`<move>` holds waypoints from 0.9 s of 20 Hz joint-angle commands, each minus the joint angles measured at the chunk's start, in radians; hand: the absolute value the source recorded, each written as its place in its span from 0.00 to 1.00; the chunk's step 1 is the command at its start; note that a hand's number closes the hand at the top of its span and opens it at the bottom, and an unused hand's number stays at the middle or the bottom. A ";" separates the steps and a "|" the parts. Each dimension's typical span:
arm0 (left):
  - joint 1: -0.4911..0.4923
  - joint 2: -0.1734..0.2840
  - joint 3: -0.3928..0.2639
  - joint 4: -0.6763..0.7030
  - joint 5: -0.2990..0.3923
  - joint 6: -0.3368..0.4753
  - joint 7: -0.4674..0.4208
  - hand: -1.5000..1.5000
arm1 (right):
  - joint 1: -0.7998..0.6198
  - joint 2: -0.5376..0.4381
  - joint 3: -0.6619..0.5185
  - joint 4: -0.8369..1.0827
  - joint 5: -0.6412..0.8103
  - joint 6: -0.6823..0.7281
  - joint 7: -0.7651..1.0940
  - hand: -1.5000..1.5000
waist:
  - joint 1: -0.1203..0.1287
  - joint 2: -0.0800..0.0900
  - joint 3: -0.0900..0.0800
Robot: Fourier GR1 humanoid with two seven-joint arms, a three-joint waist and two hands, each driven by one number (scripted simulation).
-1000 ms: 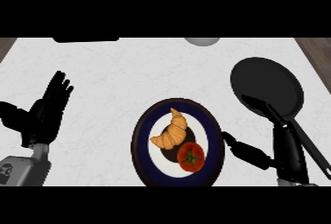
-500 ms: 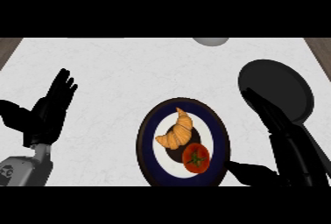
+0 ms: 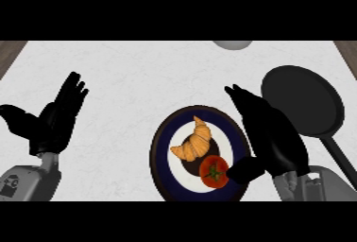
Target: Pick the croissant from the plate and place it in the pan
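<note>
Down at six o'clock on the white counter [image 3: 140, 71], the dark-rimmed plate [image 3: 159, 156] is carrying the croissant [image 3: 193, 145], with a red tomato [image 3: 213, 172] sitting just beside it at its five o'clock. At the plate's three o'clock edge the right hand [image 3: 268, 134] is hanging with straight fingers pointing to eleven and thumb tucked toward the tomato, holding nothing. Over at two o'clock the black pan [image 3: 302, 100] is lying, handle trailing to five. At nine o'clock the left hand [image 3: 52, 123] is resting, fingers spread upward.

A white marbled counter [image 3: 153, 75], perhaps brown-edged at its corners.
</note>
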 commanded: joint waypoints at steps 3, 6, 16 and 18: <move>-0.002 0.005 0.009 -0.009 -0.005 0.000 0.026 0.50 | -0.061 0.089 0.061 0.106 -0.145 0.218 0.187 0.00 | -0.007 -0.002 0.001; 0.000 0.005 0.028 0.004 -0.006 -0.018 0.004 0.50 | -0.103 0.158 0.081 0.129 -0.157 0.231 0.242 0.00 | -0.013 -0.003 0.001; -0.008 -0.029 0.021 0.009 -0.024 0.003 0.010 0.50 | -0.202 0.193 0.218 0.214 -0.074 0.293 0.344 0.00 | -0.022 -0.007 0.001; 0.026 -0.009 0.028 0.001 -0.026 -0.021 -0.001 0.50 | -0.216 0.215 0.202 0.255 -0.059 0.283 0.353 0.00 | -0.016 -0.007 0.001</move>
